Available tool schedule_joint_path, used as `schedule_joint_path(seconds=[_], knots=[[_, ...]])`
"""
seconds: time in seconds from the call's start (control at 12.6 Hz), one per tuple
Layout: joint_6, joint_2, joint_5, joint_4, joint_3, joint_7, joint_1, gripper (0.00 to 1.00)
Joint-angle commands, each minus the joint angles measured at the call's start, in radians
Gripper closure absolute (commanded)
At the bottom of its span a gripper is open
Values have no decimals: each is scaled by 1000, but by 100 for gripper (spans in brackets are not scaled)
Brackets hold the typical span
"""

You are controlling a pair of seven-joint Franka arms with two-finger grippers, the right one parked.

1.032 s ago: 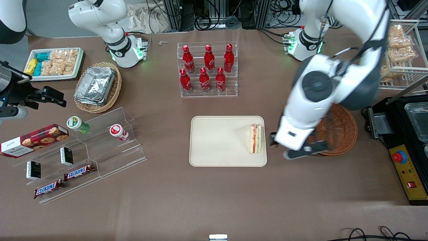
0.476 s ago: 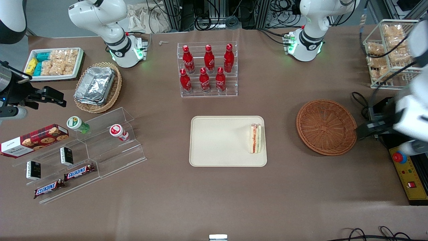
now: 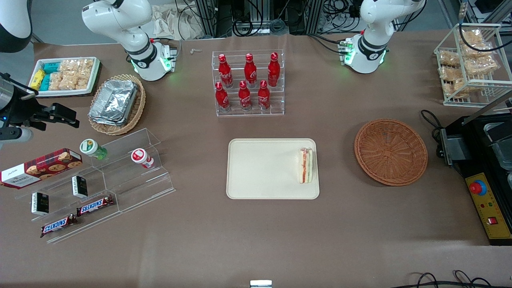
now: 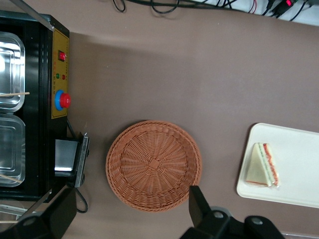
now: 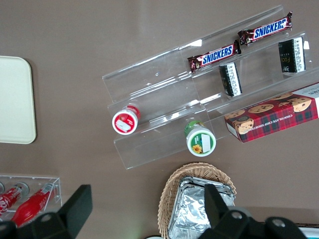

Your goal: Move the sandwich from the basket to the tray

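Since the sandwich (image 3: 306, 165) already lies on the tray (image 3: 264, 168) near its 3 o'clock rim, and the basket (image 3: 391, 152) is empty, the task looks done. High above the basket, the gripper (image 4: 129, 209) has its fingers (image 4: 198, 200) spread, holding nothing.

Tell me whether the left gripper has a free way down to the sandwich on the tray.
Probably yes. The left gripper hangs open, high above the basket, and nothing covers the sandwich on the tray.
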Motion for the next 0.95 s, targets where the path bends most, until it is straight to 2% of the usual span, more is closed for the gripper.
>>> schedule_joint_path(seconds=[0.0, 0.16, 0.4, 0.63, 0.87], knots=[[185, -204, -21, -335, 101, 2, -126, 0], [317, -289, -48, -503, 123, -57, -171, 0], [320, -300, -15, -548, 80, -78, -194, 0], [264, -271, 5, -519, 39, 66, -197, 0], [131, -203, 5, -380, 44, 137, -196, 0]])
